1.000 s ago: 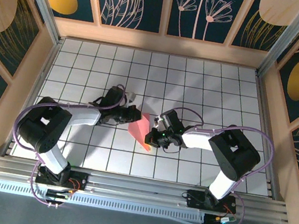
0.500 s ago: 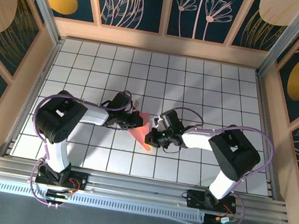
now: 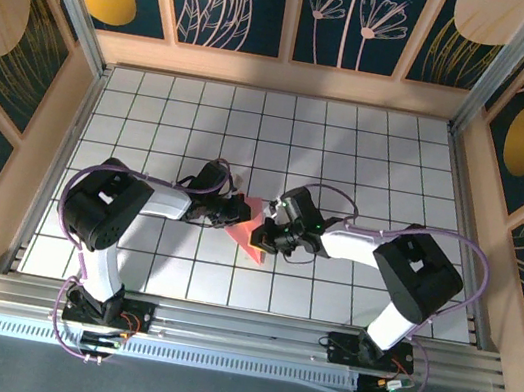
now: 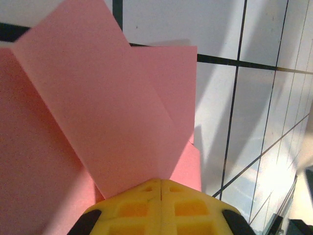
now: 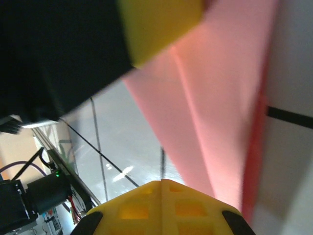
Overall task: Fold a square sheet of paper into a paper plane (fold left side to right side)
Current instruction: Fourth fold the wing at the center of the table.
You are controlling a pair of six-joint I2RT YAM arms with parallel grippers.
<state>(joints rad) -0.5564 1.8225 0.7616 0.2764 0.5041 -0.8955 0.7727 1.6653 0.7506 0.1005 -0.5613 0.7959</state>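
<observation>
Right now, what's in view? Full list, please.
paper: 1, salmon pink, folded, mid-table between the tools
table: 1, white tiles with dark lines, under everything
wall panels: several, dark blue with gold and cream plant prints, around the table
rail: 1, silver, near edge
left arm: 1, black and white, reaching inward
right arm: 1, black and white, reaching inward
left tool: yellow fingers, shut, at the paper
right tool: yellow fingers, shut, beside the paper

In the left wrist view, pink paper [image 4: 98, 112] runs off the left and top edges
</observation>
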